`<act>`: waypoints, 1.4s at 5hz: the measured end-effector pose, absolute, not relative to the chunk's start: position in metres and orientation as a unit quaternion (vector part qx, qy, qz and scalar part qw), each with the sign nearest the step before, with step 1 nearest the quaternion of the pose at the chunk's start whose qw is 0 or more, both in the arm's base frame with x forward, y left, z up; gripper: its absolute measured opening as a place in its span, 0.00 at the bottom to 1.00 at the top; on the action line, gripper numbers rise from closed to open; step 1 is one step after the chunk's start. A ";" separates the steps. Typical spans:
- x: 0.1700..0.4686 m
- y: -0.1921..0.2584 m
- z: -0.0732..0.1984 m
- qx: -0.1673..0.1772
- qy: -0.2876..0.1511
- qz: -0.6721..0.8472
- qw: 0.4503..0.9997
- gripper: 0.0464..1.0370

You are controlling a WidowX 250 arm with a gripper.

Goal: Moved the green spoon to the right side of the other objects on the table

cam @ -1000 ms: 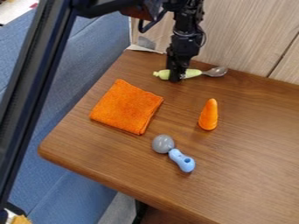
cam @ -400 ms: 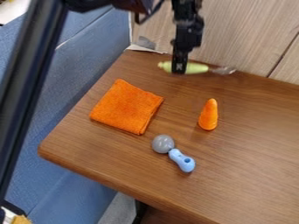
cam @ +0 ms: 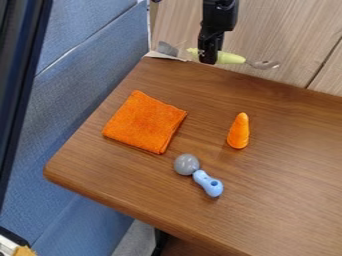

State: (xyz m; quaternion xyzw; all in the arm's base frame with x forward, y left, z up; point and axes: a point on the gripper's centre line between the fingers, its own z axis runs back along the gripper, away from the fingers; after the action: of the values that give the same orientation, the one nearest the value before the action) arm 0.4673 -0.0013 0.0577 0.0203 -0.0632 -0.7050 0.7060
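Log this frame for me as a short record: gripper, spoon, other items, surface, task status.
gripper: closed on the spoon's handle
spoon: green handle, metal bowl toward view right, held up near the table's far edge
cloth: orange, folded, flat
cone: orange, right of cloth
utensil: blue handle, gray round head, nearest the camera
surface: brown wooden table
status: spoon not set down

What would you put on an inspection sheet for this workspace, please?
Surface: brown wood-grain table, no spill seen
Job's things: green spoon held off the table; folded orange cloth, orange cone-shaped object and blue-handled utensil on it
Clutter: grey item, unidentified, at the back left corner
Hand: closed on the spoon's handle, pointing down
Cables: nothing seen
Surroundings: blue upholstery left, pale wood panel behind
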 end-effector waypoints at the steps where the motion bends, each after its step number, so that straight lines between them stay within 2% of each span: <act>1: 0.462 -0.028 0.066 0.022 -0.057 -0.777 0.626 0.37; 3: 0.440 -0.074 0.069 0.017 -0.062 -0.879 0.472 0.37; 4: 0.430 -0.089 0.056 0.004 -0.067 -0.920 0.386 0.36; 5: 0.416 -0.107 0.049 0.006 -0.066 -0.950 0.306 0.36; 6: 0.394 -0.122 0.031 0.002 -0.060 -0.973 0.224 0.36; 7: 0.384 -0.125 0.017 0.000 -0.056 -0.981 0.183 0.36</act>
State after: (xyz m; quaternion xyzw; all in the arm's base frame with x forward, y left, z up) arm 0.3841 -0.1248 0.0166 -0.0004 -0.0560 -0.9815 0.1832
